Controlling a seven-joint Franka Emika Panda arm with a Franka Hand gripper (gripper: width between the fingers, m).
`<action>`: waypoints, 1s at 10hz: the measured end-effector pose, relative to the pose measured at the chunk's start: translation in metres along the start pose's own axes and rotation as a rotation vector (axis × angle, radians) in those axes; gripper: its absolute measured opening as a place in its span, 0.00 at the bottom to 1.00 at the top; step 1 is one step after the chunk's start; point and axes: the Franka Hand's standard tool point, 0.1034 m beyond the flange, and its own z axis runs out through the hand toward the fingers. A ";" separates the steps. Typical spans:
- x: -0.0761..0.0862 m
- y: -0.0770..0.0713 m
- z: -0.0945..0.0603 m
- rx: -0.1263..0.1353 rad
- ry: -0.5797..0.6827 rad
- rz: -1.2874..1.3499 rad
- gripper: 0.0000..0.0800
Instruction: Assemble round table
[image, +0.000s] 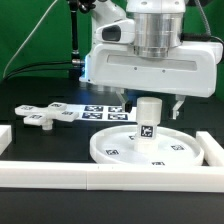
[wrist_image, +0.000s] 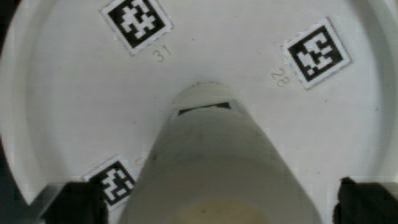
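Observation:
The large rimmed round disc (image: 108, 150) lies flat on the black table in the exterior view's middle. The short thick post (image: 148, 120) stands upright at its centre, with a tag on its side. My gripper (image: 150, 103) is above the disc and open, with one finger on each side of the post's top and a gap to the post on both sides. In the wrist view the post (wrist_image: 222, 160) rises toward the camera from the disc (wrist_image: 71, 90), between the dark fingertips (wrist_image: 75, 202) of the gripper (wrist_image: 217, 205). The flat cross-shaped piece (image: 45, 115) lies at the exterior view's left.
The marker board (image: 100, 108) lies flat behind the disc. A long white border rail (image: 100, 176) runs along the front, and another (image: 212, 150) stands at the exterior view's right, close to the disc's rim. A green backdrop and cables are behind.

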 end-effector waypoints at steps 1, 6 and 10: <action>-0.001 0.000 -0.001 -0.005 0.004 -0.096 0.81; -0.003 0.000 -0.001 -0.006 0.000 -0.498 0.81; -0.001 -0.002 -0.002 -0.049 0.010 -0.940 0.81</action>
